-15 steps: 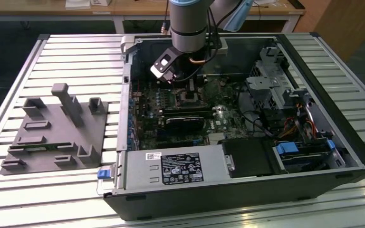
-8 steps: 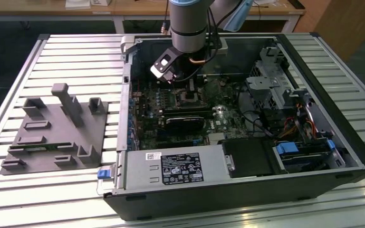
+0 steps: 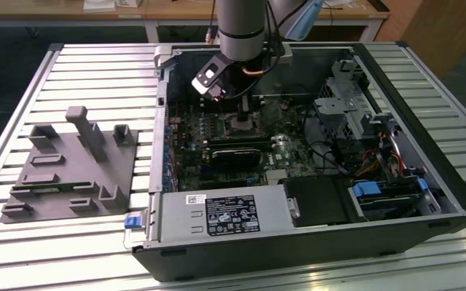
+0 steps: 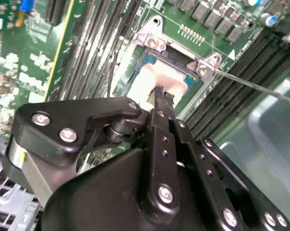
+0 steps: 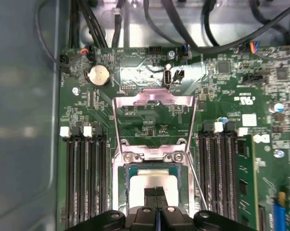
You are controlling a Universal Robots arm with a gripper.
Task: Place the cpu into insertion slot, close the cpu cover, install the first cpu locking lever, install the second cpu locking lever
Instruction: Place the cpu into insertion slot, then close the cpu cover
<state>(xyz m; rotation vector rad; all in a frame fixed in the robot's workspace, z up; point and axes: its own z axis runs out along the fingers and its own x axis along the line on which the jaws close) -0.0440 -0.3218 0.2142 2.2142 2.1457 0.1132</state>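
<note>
A: Where's the gripper?
B: Down on the chip. Fingers pinched together, nothing between them. In the second wrist view the tips look to be touching the chip's top, but the angle's poor, so they might be just above it.
A: Chip in?
B: Looks seated flat in the socket, square to the rim. I'd call step one done, or nearly.
A: Cover?
B: Cover is open, tipped back off the socket at its hinge, with the green board showing through its window. Not closed.
A: Levers?
B: One lever sticks out free beside the socket, unlatched. Can't pick out the other for sure. Three steps left, by my read.
A: Further out?
B: Open computer case on the slatted table, arm reaching in from above.
</note>
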